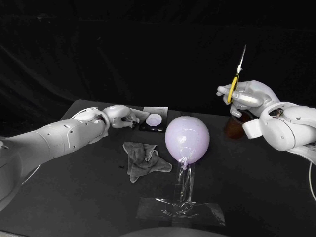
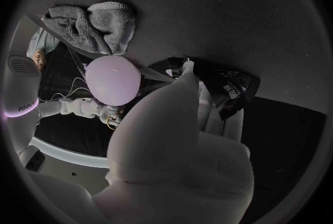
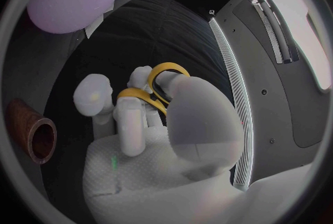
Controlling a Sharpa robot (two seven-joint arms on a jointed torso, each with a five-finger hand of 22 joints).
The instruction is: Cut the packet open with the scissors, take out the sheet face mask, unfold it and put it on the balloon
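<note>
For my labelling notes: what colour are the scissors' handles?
Yellow. The scissors show their handles best in the right wrist view.

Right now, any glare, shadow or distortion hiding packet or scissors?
Head view: dim, black table fades into backdrop; scissors in right hand stand out; left hand overlaps packet. Left wrist view: fisheye bend, own hand blocks part of packet. Right wrist view: fisheye too, no glare on scissors.
</note>
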